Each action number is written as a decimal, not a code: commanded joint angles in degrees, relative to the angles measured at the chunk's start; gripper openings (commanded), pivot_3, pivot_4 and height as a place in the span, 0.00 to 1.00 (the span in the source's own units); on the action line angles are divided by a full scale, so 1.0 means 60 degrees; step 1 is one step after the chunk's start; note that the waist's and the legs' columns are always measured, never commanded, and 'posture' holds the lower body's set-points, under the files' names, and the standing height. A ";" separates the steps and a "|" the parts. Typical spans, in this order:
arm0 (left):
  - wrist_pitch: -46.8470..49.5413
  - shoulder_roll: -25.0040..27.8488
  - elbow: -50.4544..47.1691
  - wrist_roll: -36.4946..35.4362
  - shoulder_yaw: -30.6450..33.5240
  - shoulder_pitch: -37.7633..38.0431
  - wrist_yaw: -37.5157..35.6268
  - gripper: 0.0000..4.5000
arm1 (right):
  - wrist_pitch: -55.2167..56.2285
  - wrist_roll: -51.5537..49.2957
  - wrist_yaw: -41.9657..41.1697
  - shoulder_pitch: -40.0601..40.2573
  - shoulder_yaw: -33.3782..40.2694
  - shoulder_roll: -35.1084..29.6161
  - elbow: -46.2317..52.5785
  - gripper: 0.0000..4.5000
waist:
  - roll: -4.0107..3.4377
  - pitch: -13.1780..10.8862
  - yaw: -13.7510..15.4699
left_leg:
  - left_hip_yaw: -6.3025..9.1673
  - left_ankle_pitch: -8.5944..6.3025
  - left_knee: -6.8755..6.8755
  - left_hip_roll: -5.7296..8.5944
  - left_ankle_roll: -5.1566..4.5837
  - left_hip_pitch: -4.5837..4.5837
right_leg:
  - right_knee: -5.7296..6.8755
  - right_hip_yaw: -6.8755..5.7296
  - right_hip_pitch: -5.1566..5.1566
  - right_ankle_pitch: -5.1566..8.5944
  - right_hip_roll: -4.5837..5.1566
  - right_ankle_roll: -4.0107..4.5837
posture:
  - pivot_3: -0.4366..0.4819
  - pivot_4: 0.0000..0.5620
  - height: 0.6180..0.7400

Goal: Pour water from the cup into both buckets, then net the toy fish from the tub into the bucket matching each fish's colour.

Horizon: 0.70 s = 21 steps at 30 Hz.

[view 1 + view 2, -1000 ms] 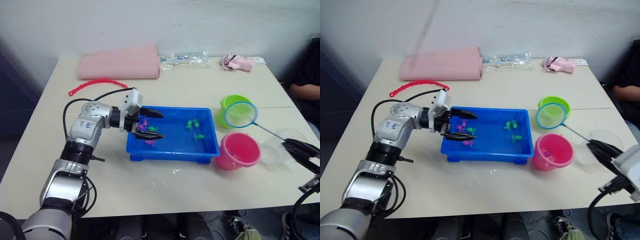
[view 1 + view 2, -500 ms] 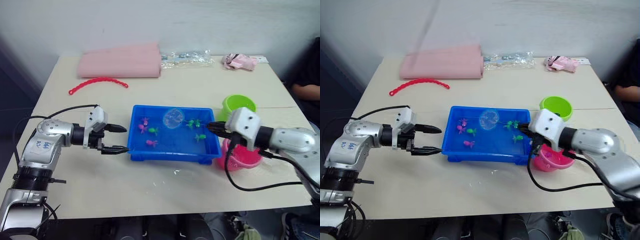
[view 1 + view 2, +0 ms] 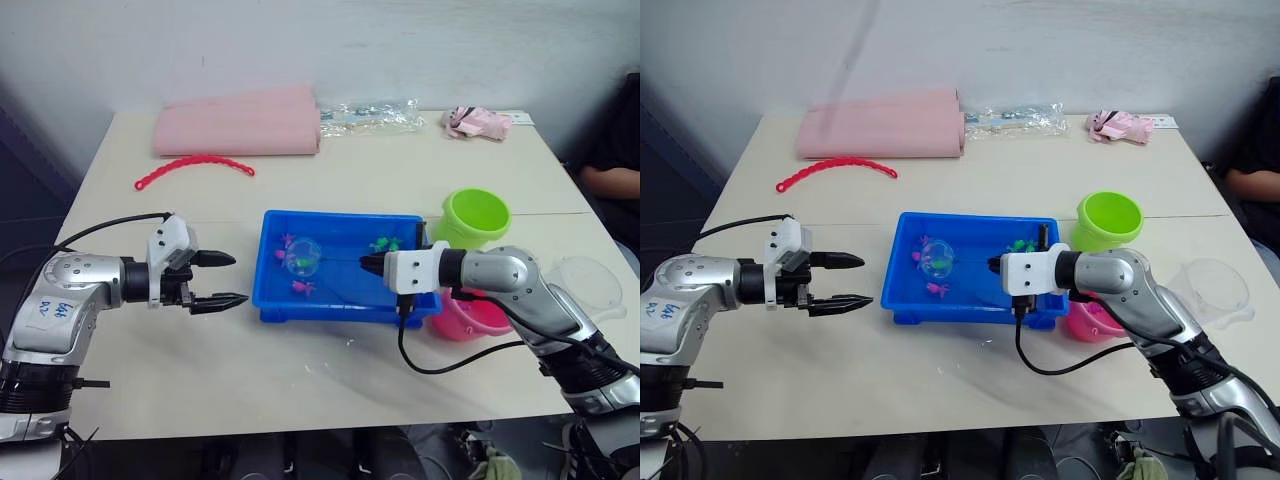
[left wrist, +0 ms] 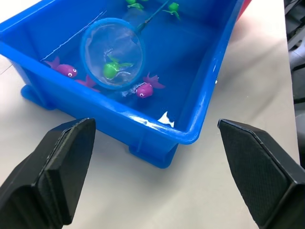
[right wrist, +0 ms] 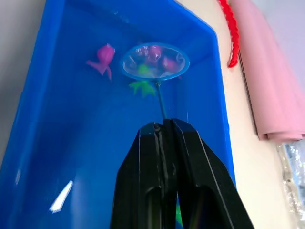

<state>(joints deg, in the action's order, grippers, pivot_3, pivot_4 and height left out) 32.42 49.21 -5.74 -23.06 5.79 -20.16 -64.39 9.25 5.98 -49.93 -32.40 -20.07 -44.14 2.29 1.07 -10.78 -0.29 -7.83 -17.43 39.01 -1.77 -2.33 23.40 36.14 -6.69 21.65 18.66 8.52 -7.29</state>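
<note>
While head views blur it, left wrist shows net [image 4: 112, 53] over green fish [image 4: 112, 67]

Just ahead of the left end effector [image 3: 222, 279] with its matt black fingers sits the glossy bright blue plastic tub [image 4: 200, 119]. A fine see-through mesh net with pale blue rim [image 4: 112, 59] lies inside. The beige surface [image 3: 300, 370] looks smooth, faintly sheened.

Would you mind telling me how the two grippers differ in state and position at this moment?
The left gripper is open and holds nothing, hovering over the table just outside the tub. The right gripper is shut on the net handle and reaches over the tub. Both point toward the tub's middle.
</note>
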 commanded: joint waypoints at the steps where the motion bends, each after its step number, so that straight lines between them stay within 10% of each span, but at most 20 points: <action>1: 0.0006 0.0121 -0.0344 -0.0212 0.0256 -0.0018 0.0087 0.99 | 0.0973 0.0563 0.0094 -0.0165 0.0135 -0.0037 -0.0264 0.00 | 0.0000 0.0000 -0.0007 | -0.0001 0.0000 0.0000 -0.0001 0.0000 -0.0001 | 0.0000 0.0001 0.0000 0.0000 -0.0001 0.0000 | 0.48 0.27 0.98; 13: -0.0142 0.0008 -0.0084 -0.0162 -0.0067 -0.0436 0.0058 0.99 | 0.1325 0.0132 -0.0371 0.0986 0.0453 0.0015 0.0046 0.00 | -0.0001 0.0000 -0.0010 | -0.0013 0.0000 -0.0002 -0.0005 0.0006 -0.0012 | 0.0004 0.0012 -0.0002 0.0000 -0.0003 0.0001 | 0.48 0.27 0.98; 21: -0.0360 -0.0234 0.0351 -0.0143 -0.0365 -0.0914 -0.0001 0.99 | -0.3655 -0.3114 -0.0930 0.2018 0.1501 0.0482 0.2093 0.00 | -0.0001 0.0000 0.0008 | -0.0013 0.0000 -0.0001 -0.0007 0.0006 -0.0016 | 0.0010 0.0016 -0.0004 0.0000 -0.0005 0.0001 | 0.48 0.27 0.98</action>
<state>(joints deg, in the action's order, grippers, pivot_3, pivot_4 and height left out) 31.26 47.87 -3.51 -23.50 3.29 -24.50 -63.98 -6.30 -7.43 -54.76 -20.78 -13.89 -41.41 10.78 1.06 -10.78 -0.24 -7.91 -17.43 39.00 -1.81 -2.30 23.30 36.20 -6.59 21.62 18.66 8.50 -7.29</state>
